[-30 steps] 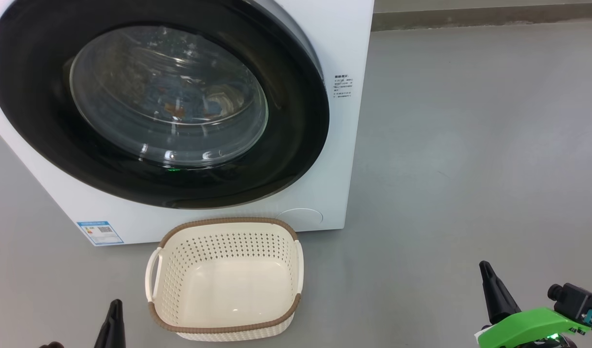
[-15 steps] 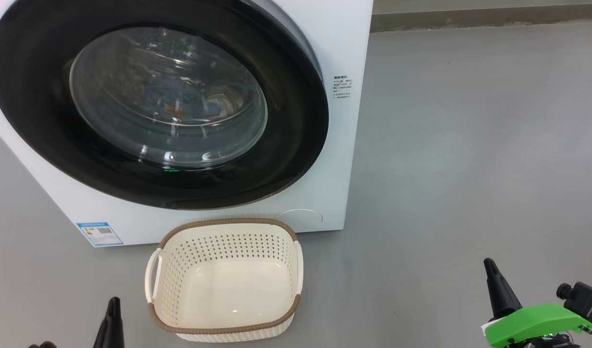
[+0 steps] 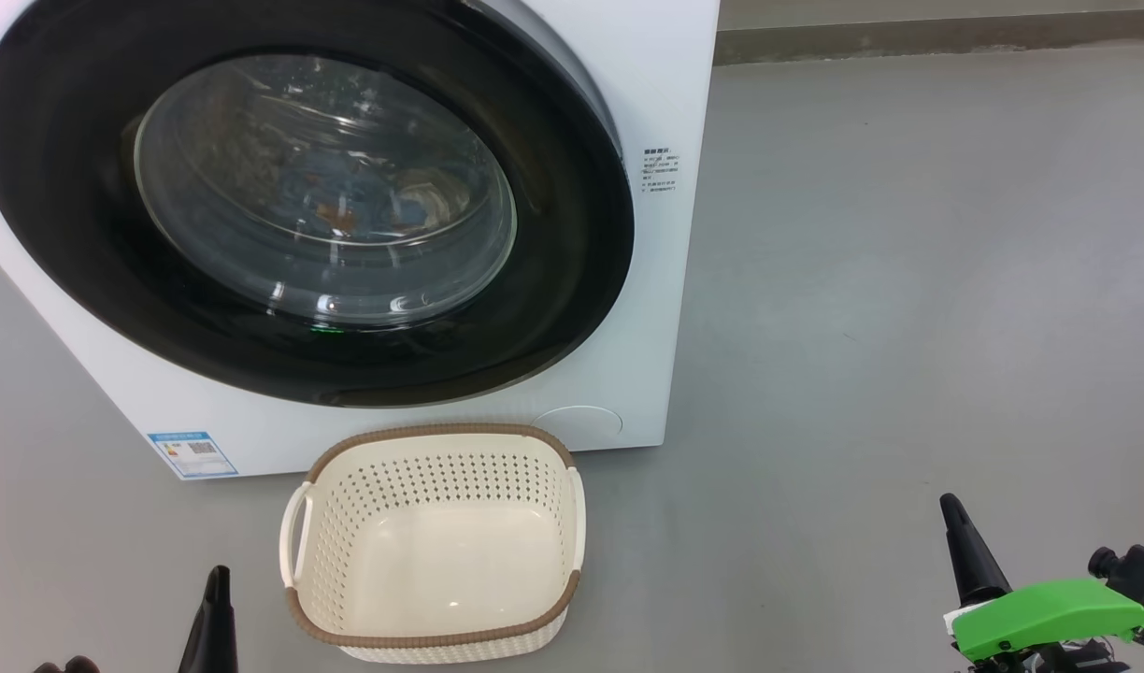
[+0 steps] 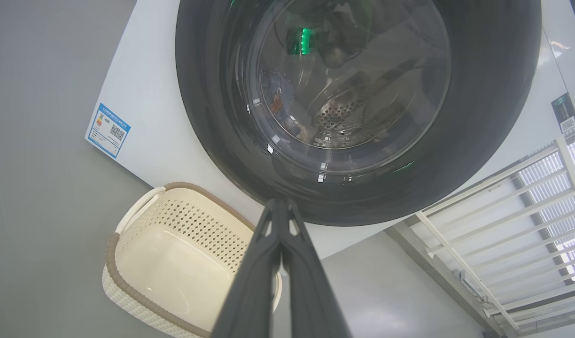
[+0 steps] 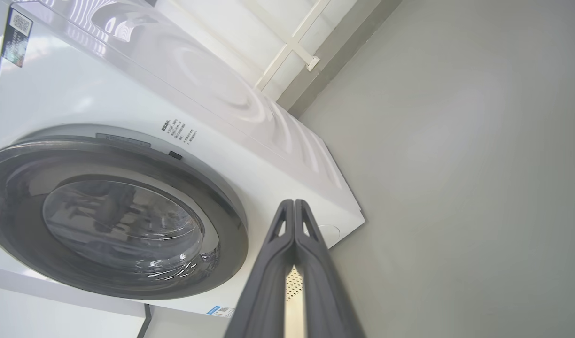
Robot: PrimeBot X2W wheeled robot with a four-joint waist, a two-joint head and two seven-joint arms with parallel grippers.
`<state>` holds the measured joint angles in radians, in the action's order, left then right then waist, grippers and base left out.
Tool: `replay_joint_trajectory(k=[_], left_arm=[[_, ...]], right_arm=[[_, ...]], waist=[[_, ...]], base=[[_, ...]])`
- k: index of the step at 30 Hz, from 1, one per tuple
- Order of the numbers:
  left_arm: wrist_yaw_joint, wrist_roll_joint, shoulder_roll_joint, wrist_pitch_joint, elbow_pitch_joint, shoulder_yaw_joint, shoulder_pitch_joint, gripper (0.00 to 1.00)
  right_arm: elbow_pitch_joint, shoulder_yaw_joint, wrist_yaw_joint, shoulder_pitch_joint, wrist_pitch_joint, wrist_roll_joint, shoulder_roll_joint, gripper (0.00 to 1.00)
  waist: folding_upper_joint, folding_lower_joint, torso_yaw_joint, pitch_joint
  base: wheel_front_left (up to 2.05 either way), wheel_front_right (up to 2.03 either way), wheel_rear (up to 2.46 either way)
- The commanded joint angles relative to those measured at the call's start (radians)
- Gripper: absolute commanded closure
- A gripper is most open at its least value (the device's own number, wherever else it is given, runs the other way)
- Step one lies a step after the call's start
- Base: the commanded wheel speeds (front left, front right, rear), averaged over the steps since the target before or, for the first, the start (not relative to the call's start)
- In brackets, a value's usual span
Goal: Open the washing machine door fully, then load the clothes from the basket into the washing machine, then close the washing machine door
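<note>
The washing machine [image 3: 670, 75] stands on the grey floor [image 3: 908, 280], and its round door [image 3: 558, 308] lies flat against its front, the black rim ringing the clear glass bowl. Through that glass I can see the clothes [image 3: 366, 210] inside the machine's drum: a patch of blue cloth with orange-brown marks and a cream part, blurred by reflections. The basket [image 3: 432, 432] sits on the floor just in front of the machine, below the lower edge of the door and touching nothing. Its bare cream bottom shows, and its brown rim is nearest the machine. The small blue label [image 3: 191, 451] is on the machine's lower front corner, to the left of the basket. My left hand [image 3: 219, 572] hangs low in front of the machine, nearer me than that label corner. Its two dark fingers are pressed together tip to tip and hold nothing. My right hand [image 3: 949, 502] is well off to the machine's right over open floor. Its fingers are also squeezed together with no gap, and they hold nothing.
</note>
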<state>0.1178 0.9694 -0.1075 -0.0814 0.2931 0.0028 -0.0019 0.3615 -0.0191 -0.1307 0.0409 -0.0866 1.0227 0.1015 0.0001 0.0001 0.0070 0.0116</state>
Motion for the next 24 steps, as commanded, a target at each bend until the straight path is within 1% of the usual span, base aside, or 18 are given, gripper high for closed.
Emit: replay_joint_trajectory(k=[1, 24], left_arm=[[-0.003, 0.024, -0.009, 0.003, -0.031, 0.024, -0.045, 1.00], [-0.009, 0.231, 0.013, 0.068, -0.048, 0.054, -0.066, 1.00]], right_arm=[[-0.031, 0.004, 0.000, 0.048, 0.007, 0.033, 0.010, 1.00], [-0.056, 0.047, 0.000, 0.059, 0.071, 0.220, -0.009, 1.00]], waist=[[-0.0001, -0.0001, 0.000, 0.000], [-0.0001, -0.0001, -0.002, -0.004]], base=[[0.00, 0.00, 0.00], [0.00, 0.00, 0.00]])
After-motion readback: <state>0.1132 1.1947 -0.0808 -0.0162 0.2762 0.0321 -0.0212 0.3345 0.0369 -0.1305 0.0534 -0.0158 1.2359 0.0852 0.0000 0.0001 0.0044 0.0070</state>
